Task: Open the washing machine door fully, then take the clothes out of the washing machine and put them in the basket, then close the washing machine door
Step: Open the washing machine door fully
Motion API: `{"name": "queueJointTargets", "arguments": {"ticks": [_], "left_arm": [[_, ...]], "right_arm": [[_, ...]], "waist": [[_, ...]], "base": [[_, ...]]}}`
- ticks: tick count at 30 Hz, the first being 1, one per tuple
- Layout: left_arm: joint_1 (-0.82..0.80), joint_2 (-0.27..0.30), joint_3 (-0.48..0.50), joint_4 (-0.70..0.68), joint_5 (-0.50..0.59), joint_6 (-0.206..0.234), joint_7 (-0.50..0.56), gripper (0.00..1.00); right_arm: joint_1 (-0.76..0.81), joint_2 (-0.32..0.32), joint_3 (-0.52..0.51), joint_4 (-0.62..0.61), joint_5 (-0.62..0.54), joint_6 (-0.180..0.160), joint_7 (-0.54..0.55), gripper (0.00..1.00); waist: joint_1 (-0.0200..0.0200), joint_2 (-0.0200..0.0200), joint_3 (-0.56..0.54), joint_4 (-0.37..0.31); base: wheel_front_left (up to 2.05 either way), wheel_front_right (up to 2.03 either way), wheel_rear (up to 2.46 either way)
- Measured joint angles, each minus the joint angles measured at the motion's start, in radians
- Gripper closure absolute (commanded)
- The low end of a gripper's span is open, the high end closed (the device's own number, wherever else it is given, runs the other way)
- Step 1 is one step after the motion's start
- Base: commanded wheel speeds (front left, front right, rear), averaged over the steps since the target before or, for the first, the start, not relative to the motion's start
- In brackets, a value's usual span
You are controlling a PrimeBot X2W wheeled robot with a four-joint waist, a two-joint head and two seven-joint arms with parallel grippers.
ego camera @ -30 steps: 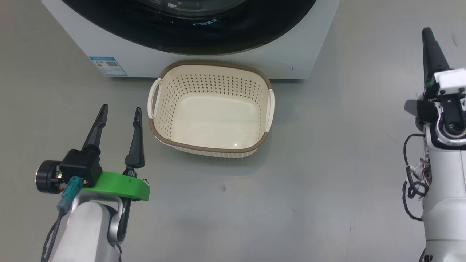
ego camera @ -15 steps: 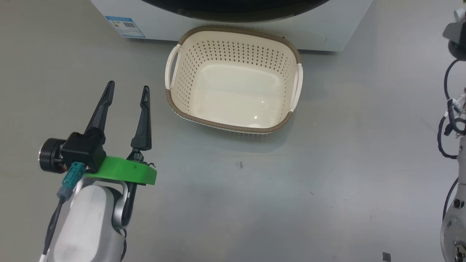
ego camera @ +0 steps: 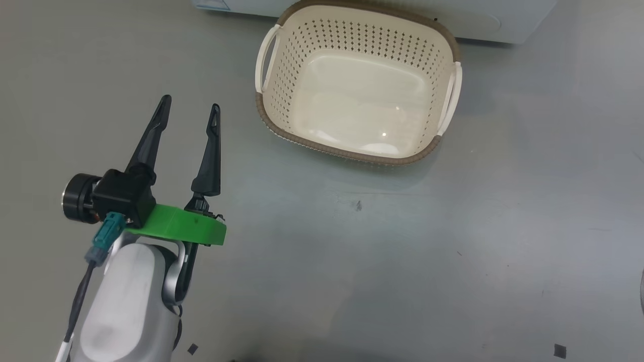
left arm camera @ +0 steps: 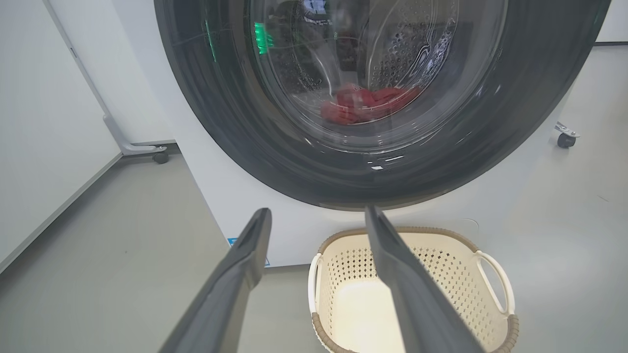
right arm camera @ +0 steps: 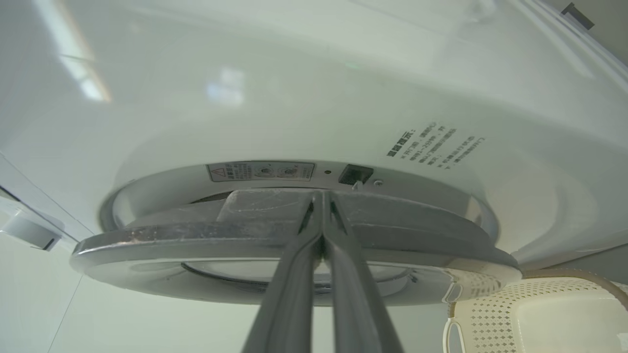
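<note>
Camera shifted; left jaws apart, right jaws together at one door (right arm camera: 147, 245), near one basket (ego camera: 352, 153).

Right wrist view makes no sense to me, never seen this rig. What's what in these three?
It's a wheeled two-armed robot. The head camera looks down at the floor: its left gripper, fingers open and empty, beside an empty basket. The left wrist camera looks along those fingers at the washing machine door, with red clothes behind the glass. The right wrist camera sees that door edge-on: the right gripper, fingers shut, sits at the rim of the door, which looks slightly ajar.
</note>
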Motion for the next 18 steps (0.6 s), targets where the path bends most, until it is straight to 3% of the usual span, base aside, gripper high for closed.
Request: {"name": "queueJointTargets", "arguments": {"ticks": [10, 18], "left_arm": [[-0.017, -0.005, -0.024, -0.005, -0.027, -0.007, 0.000, 0.00], [-0.021, -0.006, -0.029, -0.007, -0.053, -0.002, 0.000, 0.00]], "right_arm": [[-0.101, -0.040, 0.013, 0.044, -0.004, -0.027, 0.043, 1.00], [-0.146, -0.053, 0.028, 0.087, -0.009, -0.028, 0.062, 1.00]], "waist": [[0.0000, 0.0000, 0.041, 0.048], [0.0000, 0.0000, 0.062, 0.068]], "base": [[0.00, 0.00, 0.00], [0.00, 0.00, 0.00]]}}
